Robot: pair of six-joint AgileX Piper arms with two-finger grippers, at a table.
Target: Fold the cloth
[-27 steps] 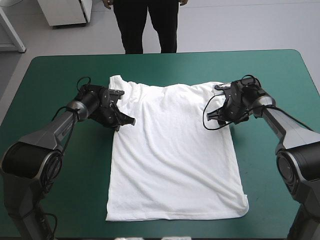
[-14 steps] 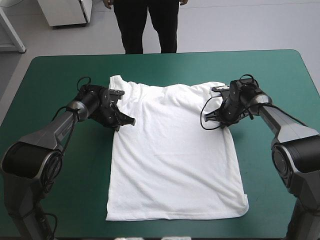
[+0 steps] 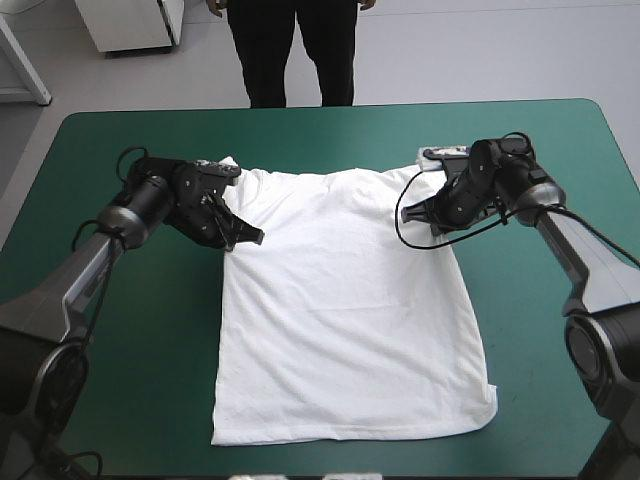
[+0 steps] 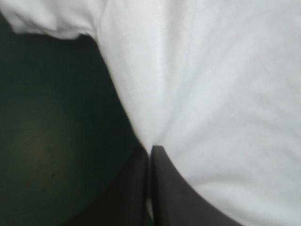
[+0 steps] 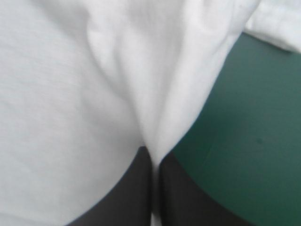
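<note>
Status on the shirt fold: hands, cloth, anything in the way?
Shut on white short-sleeved T-shirt near sleeves: left hand, right hand. Shirt is partly lifted, unfolded. No obstruction seen.

Bright, even overhead light. A thin soft shadow edges the T-shirt [image 3: 345, 320] at six o'clock on the teal-green cover [image 3: 540, 140].

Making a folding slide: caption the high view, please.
Left pincer and right pincer each shut on a side edge of the partly lifted white T-shirt near its sleeves, on the teal-green table.
</note>
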